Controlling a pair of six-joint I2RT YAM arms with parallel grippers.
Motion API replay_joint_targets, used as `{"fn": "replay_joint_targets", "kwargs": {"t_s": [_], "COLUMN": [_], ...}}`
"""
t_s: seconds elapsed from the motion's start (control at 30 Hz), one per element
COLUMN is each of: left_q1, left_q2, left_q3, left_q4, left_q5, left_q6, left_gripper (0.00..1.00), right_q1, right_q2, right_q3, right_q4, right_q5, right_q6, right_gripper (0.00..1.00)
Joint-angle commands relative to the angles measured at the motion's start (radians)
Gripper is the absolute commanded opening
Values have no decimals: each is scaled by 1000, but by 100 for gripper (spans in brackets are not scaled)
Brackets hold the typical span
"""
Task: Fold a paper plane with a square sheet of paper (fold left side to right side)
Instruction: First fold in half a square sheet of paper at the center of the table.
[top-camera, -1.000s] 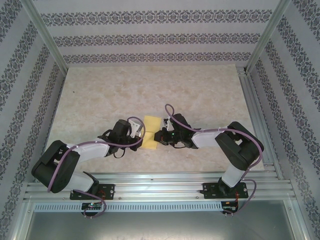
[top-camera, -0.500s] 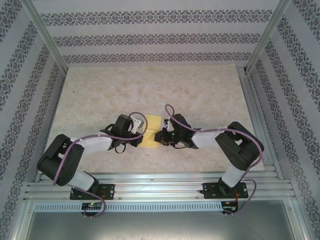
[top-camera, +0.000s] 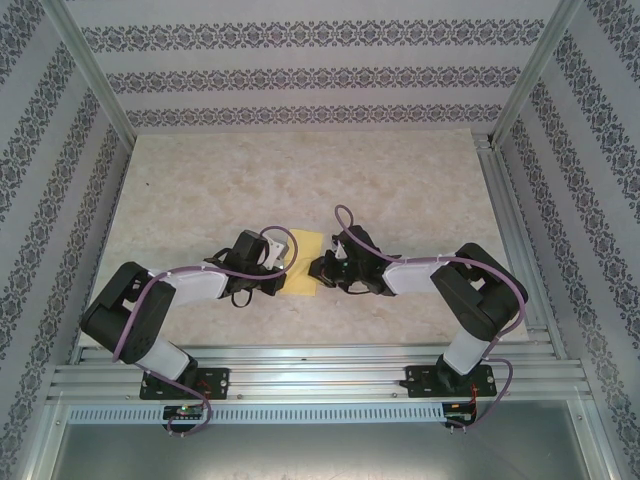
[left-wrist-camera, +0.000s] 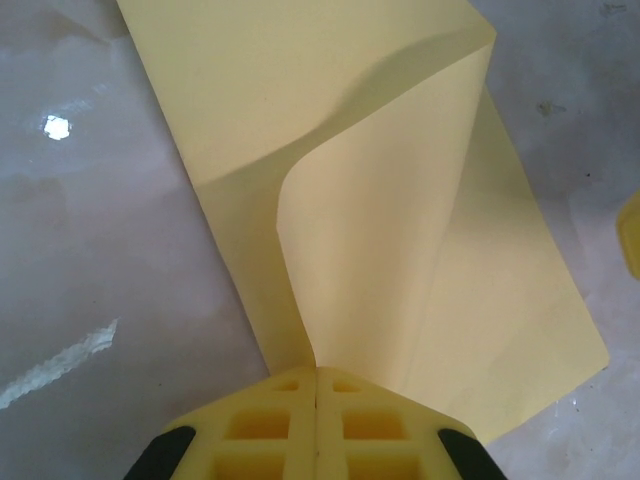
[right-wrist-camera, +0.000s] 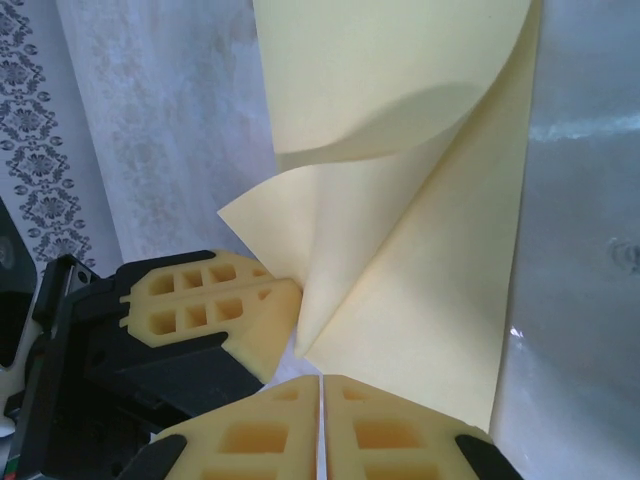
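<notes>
One sheet: I count a single yellow sheet, lying mid-desk between my two arms.
Long axis: from above it reads as a narrow strip running away from me toward the far wall, its near end a touch to the left.
Pointing: no nose or tip to speak of; the corners I can see are square.
Shape: the left side stands raised and curls over toward the right, while the lower layer lies flat on the desk.
Left jaws: closed on the raised flap; on the left wrist camera the paper rises straight out from between the pads.
Right jaws: pressed together at the sheet's right side. On the right wrist camera the paper's edge meets their tips, but I cannot tell whether it is pinched or only touched.
Count: two arms, two sets of jaws, one sheet, and one small dark spot on the desk left of the sheet.
</notes>
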Motion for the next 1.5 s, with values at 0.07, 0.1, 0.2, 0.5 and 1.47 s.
{"fn": "replay_joint_targets", "kwargs": {"t_s": [0.07,0.1,0.2,0.5,1.47], "left_q1": [12,12,11,12,12], "left_q2": [17,17,16,21,60], "left_q3": [29,29,33,40,65], "left_q4": [-26,-26,-22,-31,-63], "left_q5": [4,5,5,-14,-13], "left_q6": [18,18,18,24,29], "left_gripper": [0,0,0,0,0], "right_q1": [12,12,14,17,56], "right_q2": [-20,-20,-19,-12,112], "right_q3": [46,47,51,60,217], "right_q4": [-27,-30,-41,-58,-139], "right_q5": [37,35,29,27,70], "right_q6": [6,1,-10,-18,18], "right_gripper": [10,10,10,10,10]}}
